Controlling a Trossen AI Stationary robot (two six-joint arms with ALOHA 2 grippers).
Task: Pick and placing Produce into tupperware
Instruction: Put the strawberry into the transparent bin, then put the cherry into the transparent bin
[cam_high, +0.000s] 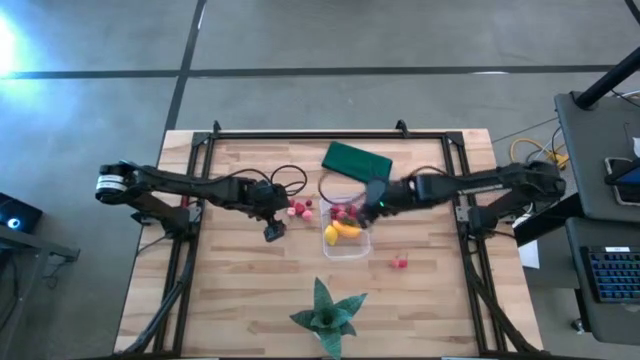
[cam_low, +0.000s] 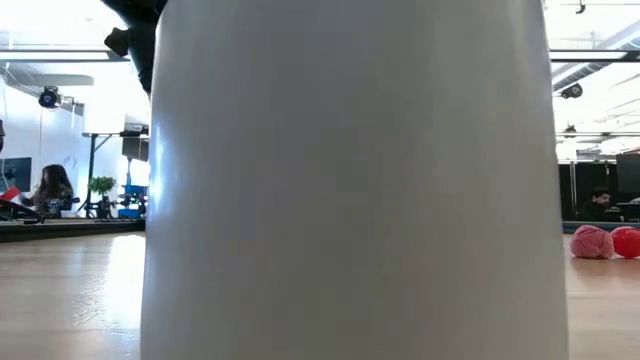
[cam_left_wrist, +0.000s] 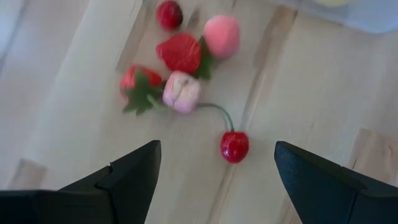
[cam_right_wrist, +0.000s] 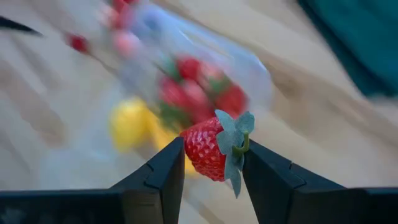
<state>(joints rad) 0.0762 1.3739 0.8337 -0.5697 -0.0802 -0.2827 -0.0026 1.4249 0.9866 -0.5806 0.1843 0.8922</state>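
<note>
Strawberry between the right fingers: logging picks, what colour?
Red strawberry with a green leafy cap, clearest in the right wrist view.

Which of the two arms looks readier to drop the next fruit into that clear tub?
The right one, I'd say. Its claw is already shut on a strawberry right over the tupperware. The left claw is open and empty above loose berries on the table, beside the tub.

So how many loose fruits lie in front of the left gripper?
6: a cherry closest, then a pink piece, a leafy strawberry, a red strawberry, a peach and a dark berry. Others may lie out of frame.
</note>
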